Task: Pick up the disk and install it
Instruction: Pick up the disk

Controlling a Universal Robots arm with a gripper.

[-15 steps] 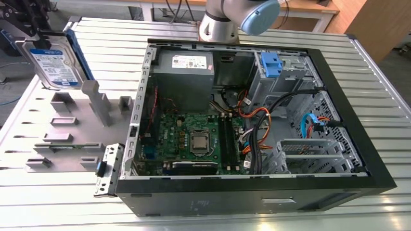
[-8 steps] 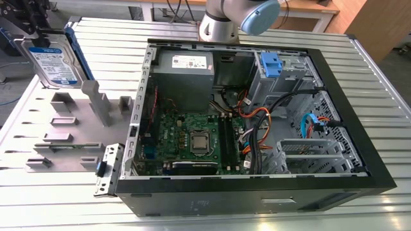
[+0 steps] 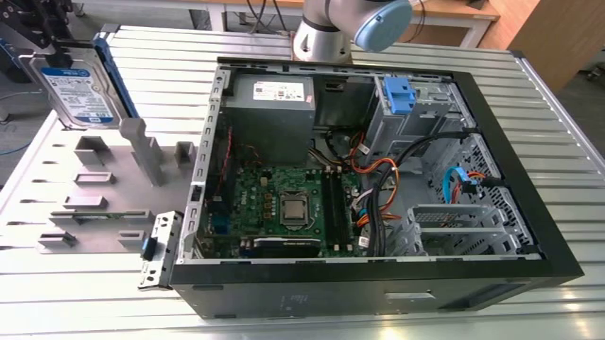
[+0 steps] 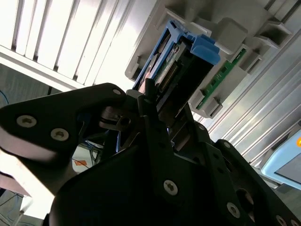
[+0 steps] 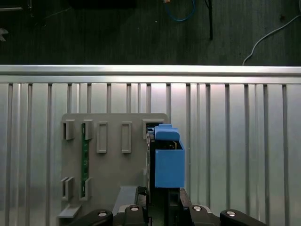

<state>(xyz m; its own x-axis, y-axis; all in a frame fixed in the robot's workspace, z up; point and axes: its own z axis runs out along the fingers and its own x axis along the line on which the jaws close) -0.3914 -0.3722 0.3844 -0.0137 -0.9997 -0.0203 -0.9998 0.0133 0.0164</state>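
Silver rectangular metal disk [image 3: 81,95] in a blue plastic carrier hangs upright clear above the grey slotted plastic rack [image 3: 95,212], right under the end effector [image 5: 163,202], which pinches its top edge. Best move, I reckon: keep it vertical and move straight, so nothing snags.

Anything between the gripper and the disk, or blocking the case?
Nothing visible between gripper and disk: the gripper sits right at the disk's blue carrier. The case lies open side up, though black cables cross beside its drive cage.
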